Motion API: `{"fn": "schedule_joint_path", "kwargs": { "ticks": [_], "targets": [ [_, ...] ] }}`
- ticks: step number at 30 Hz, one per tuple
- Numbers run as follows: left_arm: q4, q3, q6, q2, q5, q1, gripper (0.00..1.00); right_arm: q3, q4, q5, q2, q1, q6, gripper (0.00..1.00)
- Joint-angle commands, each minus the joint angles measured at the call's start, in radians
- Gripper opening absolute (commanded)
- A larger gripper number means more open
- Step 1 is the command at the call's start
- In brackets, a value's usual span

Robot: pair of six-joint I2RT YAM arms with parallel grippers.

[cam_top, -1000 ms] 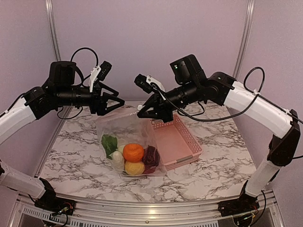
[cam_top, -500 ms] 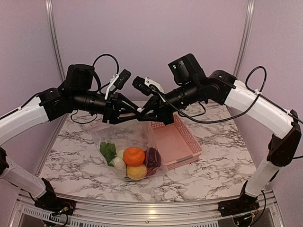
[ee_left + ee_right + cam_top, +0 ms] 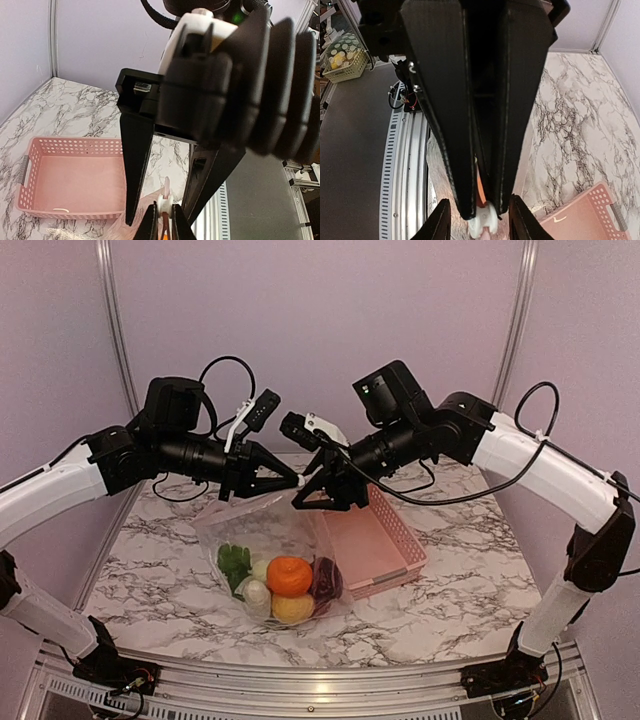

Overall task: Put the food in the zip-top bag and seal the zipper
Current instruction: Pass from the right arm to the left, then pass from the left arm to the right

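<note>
The zip-top bag (image 3: pixel 262 532) stands on the marble table with the food in it: an orange ball (image 3: pixel 289 575), a yellow one (image 3: pixel 292 608), a dark purple one (image 3: pixel 325 578), a green leaf and a whitish piece. The top edge of the bag is held up. My left gripper (image 3: pixel 297 483) is shut on the zipper's white slider (image 3: pixel 165 202) at the bag's mouth. My right gripper (image 3: pixel 312 502) faces it, open, its fingers (image 3: pixel 136 165) on either side of the left fingertips. The slider (image 3: pixel 484 223) also shows in the right wrist view, between the left fingers.
A pink slatted basket (image 3: pixel 378 540) stands right of the bag, touching it, with nothing in it. Both arms meet above the table's middle. The back wall and metal frame posts stand close behind.
My left gripper has swung right to the bag's mouth and shut on the slider. My right gripper, shut a second ago, has opened. The bag has sagged slightly toward the front.
</note>
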Motion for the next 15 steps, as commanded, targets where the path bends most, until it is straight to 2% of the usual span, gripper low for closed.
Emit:
{"fn": "schedule_joint_path", "kwargs": {
  "ticks": [1, 5, 11, 15],
  "targets": [
    [-0.002, 0.01, 0.019, 0.01, 0.011, -0.003, 0.08, -0.025, 0.006, 0.037, -0.027, 0.004, 0.002, 0.38],
    [-0.003, 0.015, 0.025, 0.009, 0.008, -0.003, 0.04, -0.042, 0.002, 0.066, -0.031, 0.0, 0.014, 0.37],
    [0.0, 0.02, 0.021, 0.009, 0.006, -0.003, 0.03, -0.046, 0.0, 0.08, -0.047, -0.035, 0.044, 0.24],
    [0.002, 0.017, 0.018, 0.01, 0.005, -0.003, 0.04, -0.029, 0.004, 0.045, -0.049, -0.04, 0.054, 0.25]
  ]
}}
